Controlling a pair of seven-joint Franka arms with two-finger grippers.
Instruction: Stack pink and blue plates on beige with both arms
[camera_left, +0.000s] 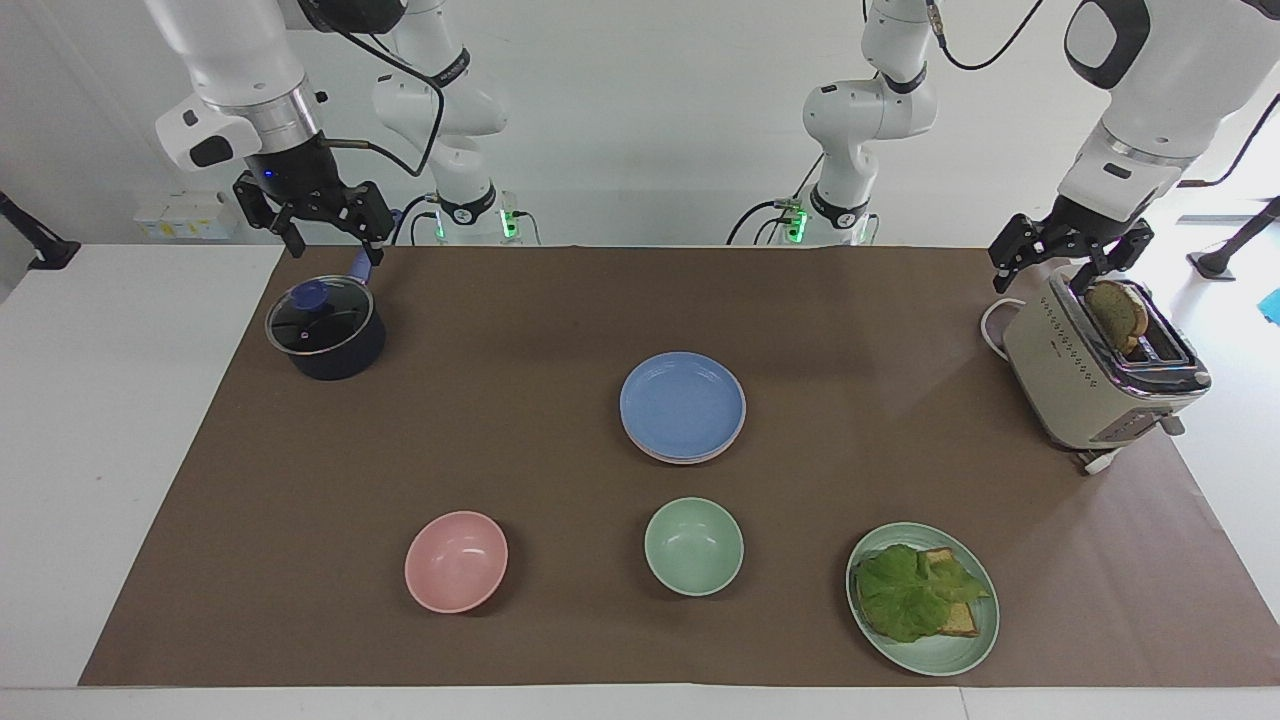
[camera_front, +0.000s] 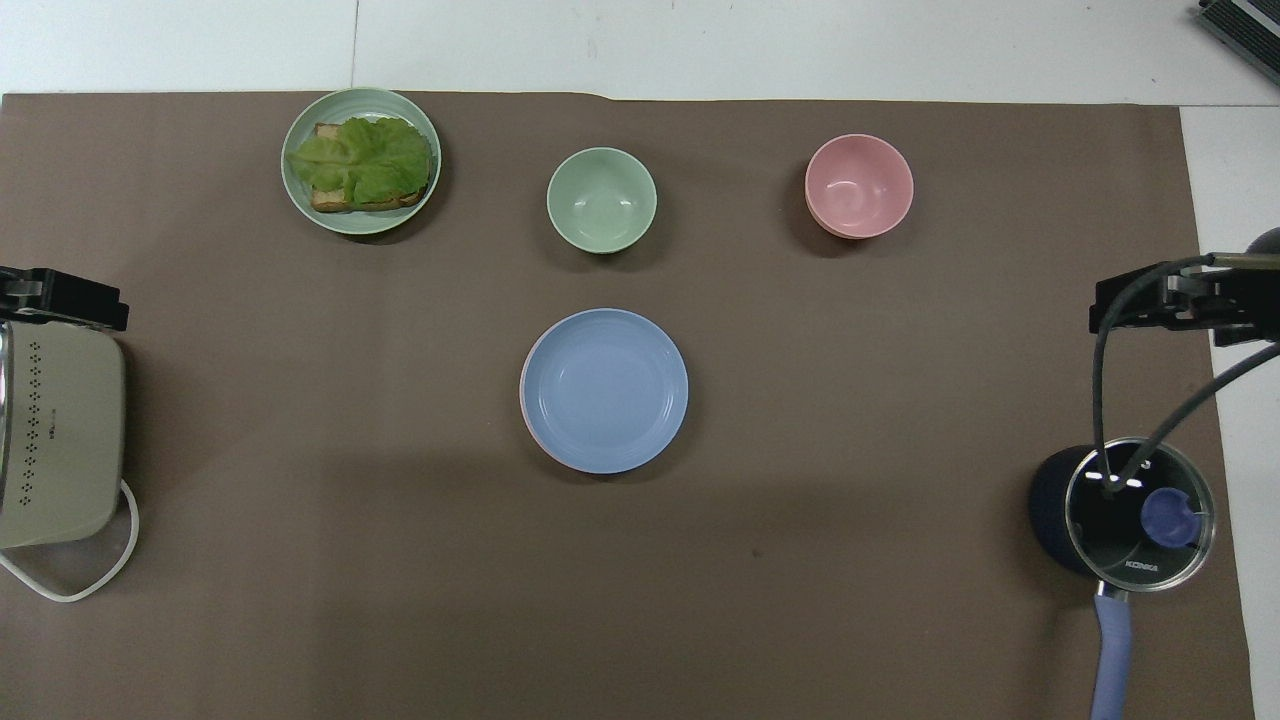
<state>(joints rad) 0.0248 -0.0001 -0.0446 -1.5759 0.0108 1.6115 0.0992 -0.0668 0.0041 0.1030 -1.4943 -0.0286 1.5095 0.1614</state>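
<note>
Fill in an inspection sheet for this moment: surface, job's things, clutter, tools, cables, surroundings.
Surface: white table under a brown mat.
Job's things: blue plate tops a stack mid-mat; a pink rim peeks out beneath; beige plate not discernible.
Clutter: pink bowl, green bowl, green plate holding bread and lettuce, lidded pot, toaster with a bread slice in its slot.
Tools: left tool open over the toaster; right tool open above the pot; both empty.
Cables: white toaster cord on the mat; black cables along both arms.
Surroundings: white wall; other robot arms, a small white box and black stands around the table.
</note>
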